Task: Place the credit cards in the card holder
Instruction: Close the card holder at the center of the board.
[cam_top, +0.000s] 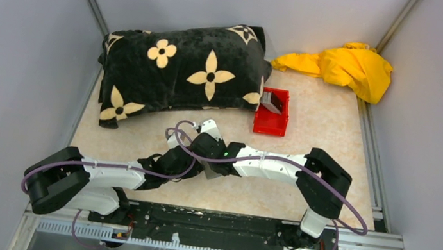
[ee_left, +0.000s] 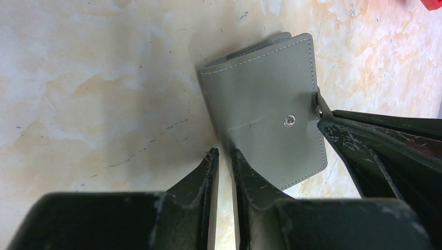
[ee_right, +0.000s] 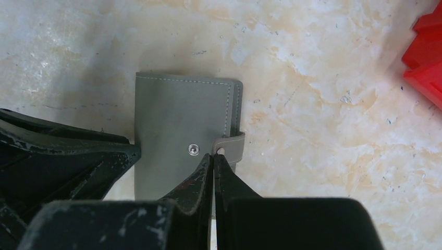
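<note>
Card holder [ee_right: 180,135] lies flat and closed on the table [cam_top: 310,117], grey, stitched edge, snap stud on top. It sits right between the two grippers, directly under their tips.

Right gripper [ee_right: 213,159] is clenched tight, no gap between the fingers. Its tips sit on the holder's strap tab [ee_right: 232,143], at the edge nearest that gripper. Can't tell if the tab is actually nipped.

Left gripper [ee_left: 224,156] is at the opposite edge with a thin slit between the fingers and table showing through it. One fingertip touches the holder's edge - grasping or just resting against it, can't tell.

Credit cards [cam_top: 272,101] look like a grey stack leaning inside the red bin [cam_top: 271,124], beyond the right gripper and well apart from the holder - no count possible.

Farther out past both grippers is a black cushion [cam_top: 181,71] with cream flowers. A yellow cloth [cam_top: 343,66] is bunched in the far corner on the right gripper's side.
</note>
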`<state>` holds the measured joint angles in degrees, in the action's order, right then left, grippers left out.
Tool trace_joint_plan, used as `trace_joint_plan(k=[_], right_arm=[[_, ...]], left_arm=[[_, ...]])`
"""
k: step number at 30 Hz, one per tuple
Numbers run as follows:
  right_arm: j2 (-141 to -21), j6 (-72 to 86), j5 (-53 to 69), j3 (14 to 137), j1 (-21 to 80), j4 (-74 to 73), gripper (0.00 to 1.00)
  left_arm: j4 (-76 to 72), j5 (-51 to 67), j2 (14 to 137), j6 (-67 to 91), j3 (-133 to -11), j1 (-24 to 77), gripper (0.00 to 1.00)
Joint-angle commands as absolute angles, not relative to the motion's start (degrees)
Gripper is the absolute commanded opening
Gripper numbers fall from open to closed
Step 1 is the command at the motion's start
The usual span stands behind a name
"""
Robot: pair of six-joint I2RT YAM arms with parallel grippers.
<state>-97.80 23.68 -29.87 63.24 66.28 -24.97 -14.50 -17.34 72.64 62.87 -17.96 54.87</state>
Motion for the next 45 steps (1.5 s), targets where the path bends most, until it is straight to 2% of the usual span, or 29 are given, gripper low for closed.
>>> trace_joint_plan(k=[1,45], right_arm=[[-99.17,22.61,-28.53,66.86,66.96,-23.29,0.00],[-105.82,22.62,-27.18,67.56,67.30,-23.13,0.00]], left_arm=[[-14.11,-17.13,72.80,61.56,-19.66,54.87,0.21],[-16.34,-16.67,73.91,61.33,-19.71,54.93,0.21]])
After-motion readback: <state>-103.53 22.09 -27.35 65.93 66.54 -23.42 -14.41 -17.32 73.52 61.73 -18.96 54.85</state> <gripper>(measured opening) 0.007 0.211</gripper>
